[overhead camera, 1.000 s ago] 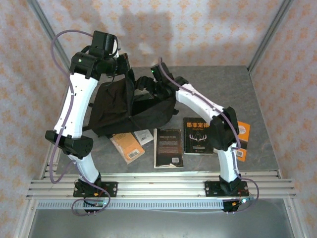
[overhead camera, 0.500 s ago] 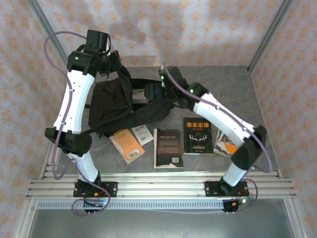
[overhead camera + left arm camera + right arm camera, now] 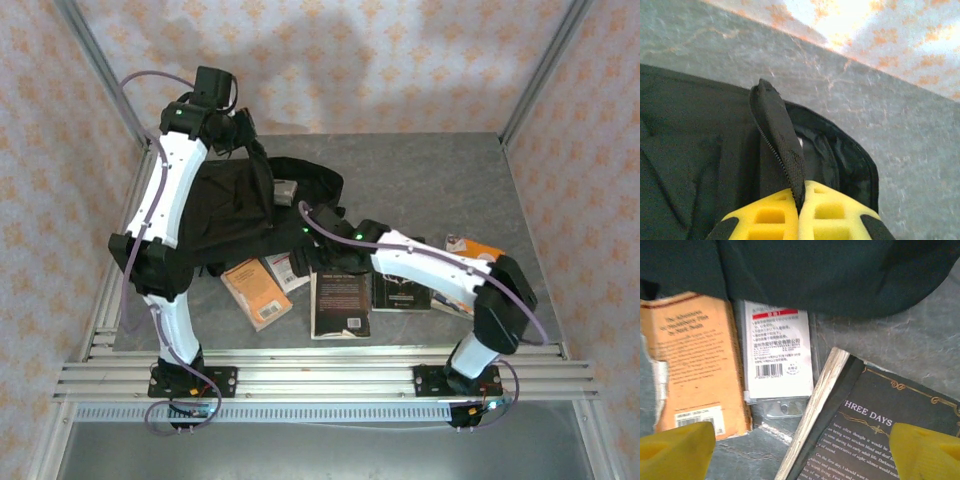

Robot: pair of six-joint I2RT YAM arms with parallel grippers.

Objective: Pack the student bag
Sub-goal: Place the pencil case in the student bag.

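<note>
Overhead, a black student bag (image 3: 240, 210) lies on the rear left of a grey table (image 3: 450, 180). The left claw (image 3: 799, 195) is pinched tight on a zip-edged flap (image 3: 777, 135) of the bag and holds it raised, so the mouth gapes.

The right claw (image 3: 800, 455) hangs low, just in front of the bag. Its yellow fingers are spread wide and grip nothing. Below it lie an orange paperback (image 3: 695, 355), a white booklet (image 3: 777, 352) and a dark hardback (image 3: 880, 425) titled "Three Days". The paperback and the booklet are partly tucked under the bag's edge. Further right, a black book (image 3: 395, 292) and an orange-covered book (image 3: 478, 250) rest on the table.

Packing looks barely begun: the bag is held open, but five books lie outside it and none is gripped. Whether the bag holds anything cannot be told.
</note>
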